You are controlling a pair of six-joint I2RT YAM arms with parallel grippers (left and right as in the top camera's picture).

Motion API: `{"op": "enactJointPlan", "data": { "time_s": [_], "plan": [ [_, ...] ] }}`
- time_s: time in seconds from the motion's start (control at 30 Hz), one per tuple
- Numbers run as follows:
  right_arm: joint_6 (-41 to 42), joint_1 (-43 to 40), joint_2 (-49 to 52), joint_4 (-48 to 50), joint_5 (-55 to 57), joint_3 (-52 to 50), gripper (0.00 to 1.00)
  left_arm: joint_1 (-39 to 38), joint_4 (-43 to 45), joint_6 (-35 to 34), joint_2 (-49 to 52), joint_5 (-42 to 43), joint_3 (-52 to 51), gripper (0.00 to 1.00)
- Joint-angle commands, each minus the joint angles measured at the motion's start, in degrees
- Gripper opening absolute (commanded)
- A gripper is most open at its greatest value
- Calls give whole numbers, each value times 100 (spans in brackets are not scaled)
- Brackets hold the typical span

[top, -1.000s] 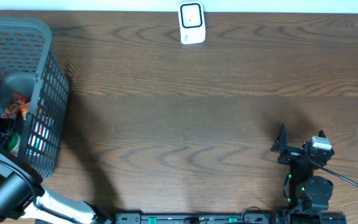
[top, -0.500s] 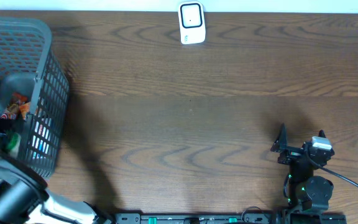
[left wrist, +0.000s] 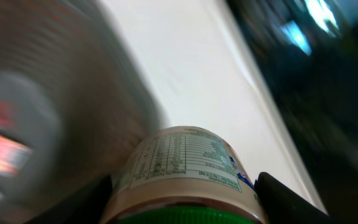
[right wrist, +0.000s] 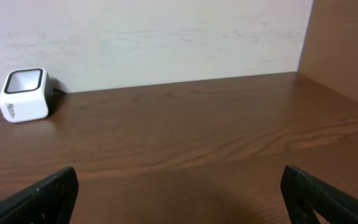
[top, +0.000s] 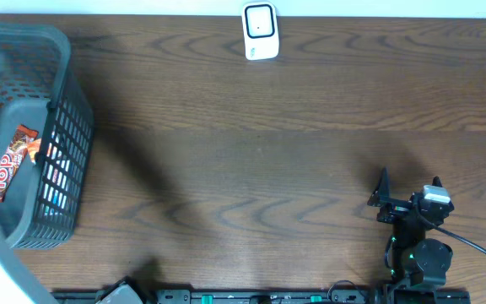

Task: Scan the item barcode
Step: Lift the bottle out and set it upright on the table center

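Scanner [top: 260, 32] far edge; packet [top: 8, 162] in basket [top: 66, 127]; bottle [left wrist: 182, 168] in left claw [left wrist: 182, 208].

Overhead's evenly lit, with soft shadows on the wood right of the basket [top: 64, 127]. Left wrist view's all motion smear, only the bottle [left wrist: 182, 167] label readable-ish. Right wrist's crisp.

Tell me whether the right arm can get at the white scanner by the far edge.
Probably yes: the right claw is open and empty, and only bare table lies between it and the scanner. Whether it can stretch that far is uncertain.
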Motion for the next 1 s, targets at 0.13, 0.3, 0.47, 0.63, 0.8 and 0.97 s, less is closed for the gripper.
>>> {"op": "enactJointPlan", "data": {
  "time_s": [0.13,0.3,0.47,0.63,0.8,0.97],
  "plan": [
    [-66,-7,-31,-20,-7,-7,99,-2796,-551,407,254,-151,-61,69],
    [-66,-7,-31,-20,-7,-7,99,-4426,-1582,-140,704,-2461,-186,69],
    [-66,-7,-31,-20,-9,-7,99,-5589,-2000,-1757,1228,-3829,-573,69],
    [-66,-7,-31,-20,-7,-7,99,-6408,-1928,-3672,1906,-4887,-1062,69],
    [-66,-7,-31,-20,-7,-7,99,-6854,-1456,-4111,2868,-4883,-1209,69],
    [-66,-7,-31,-20,-7,-7,99,-7099,-634,-3071,3727,-4572,-1209,69]
  ]
}}
